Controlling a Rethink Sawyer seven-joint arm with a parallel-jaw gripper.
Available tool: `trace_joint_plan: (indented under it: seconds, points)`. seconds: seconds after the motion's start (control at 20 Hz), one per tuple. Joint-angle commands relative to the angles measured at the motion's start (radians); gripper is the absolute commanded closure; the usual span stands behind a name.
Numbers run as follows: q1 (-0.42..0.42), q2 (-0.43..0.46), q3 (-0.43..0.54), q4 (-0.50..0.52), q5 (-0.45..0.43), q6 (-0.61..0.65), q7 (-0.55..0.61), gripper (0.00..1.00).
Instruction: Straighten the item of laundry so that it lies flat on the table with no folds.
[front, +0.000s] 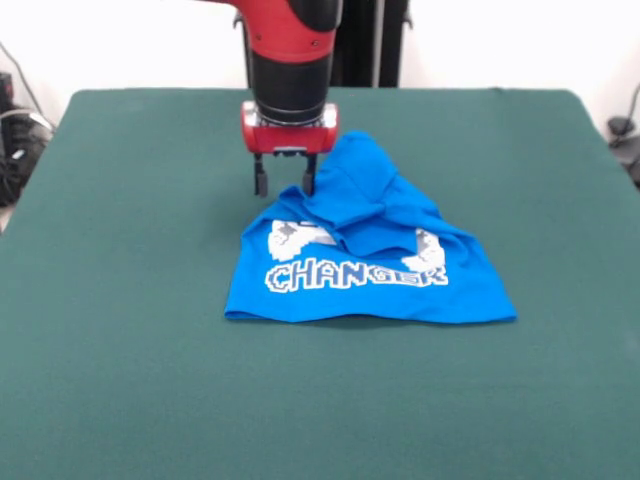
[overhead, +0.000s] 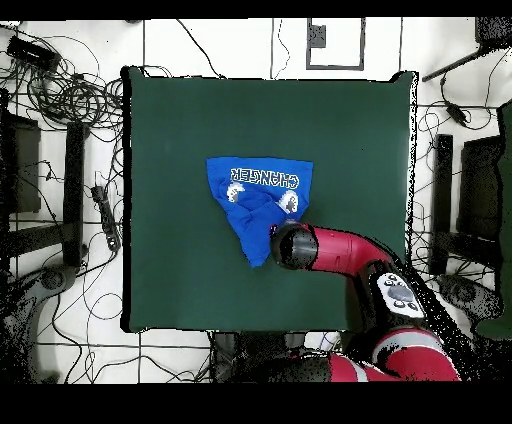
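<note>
Blue T-shirt (front: 370, 270) crumpled, hem nearest camera, long axis crosswise

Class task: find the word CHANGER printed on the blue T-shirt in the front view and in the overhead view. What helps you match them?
Front view: white pixel-style CHANGER lettering runs upright, near the bright blue short-sleeved T-shirt's nearest hem.
Overhead view: the lettering appears upside down, along the shirt's upper edge.
Shared landmark: the red and black arm's pincer at the shirt's opposite, bunched end.

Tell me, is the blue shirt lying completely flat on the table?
No, the blue shirt has its upper part folded down over the printed front in a bunched heap.
</note>
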Motion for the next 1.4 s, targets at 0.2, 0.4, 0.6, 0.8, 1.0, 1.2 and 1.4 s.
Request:
trace_joint_plan:
  seconds: [0.2,0.4,0.6,0.8,1.0,1.2,1.4]
  points:
    - [0.085,0.019,0.115,-0.025,0.004,-0.078,0.128,0.00]
    - [0.106,-0.001,0.100,-0.015,0.021,-0.080,0.153,0.00]
    - [0.105,-0.006,0.100,-0.011,0.029,-0.084,0.156,0.00]
    - [0.105,0.007,0.098,-0.026,0.032,-0.085,0.151,0.00]
    - [0.094,0.029,0.105,-0.041,0.026,-0.098,0.143,0.00]
    - [0.088,0.040,0.108,-0.045,0.023,-0.109,0.139,0.00]
    - [0.090,0.033,0.108,-0.041,0.023,-0.105,0.138,0.00]
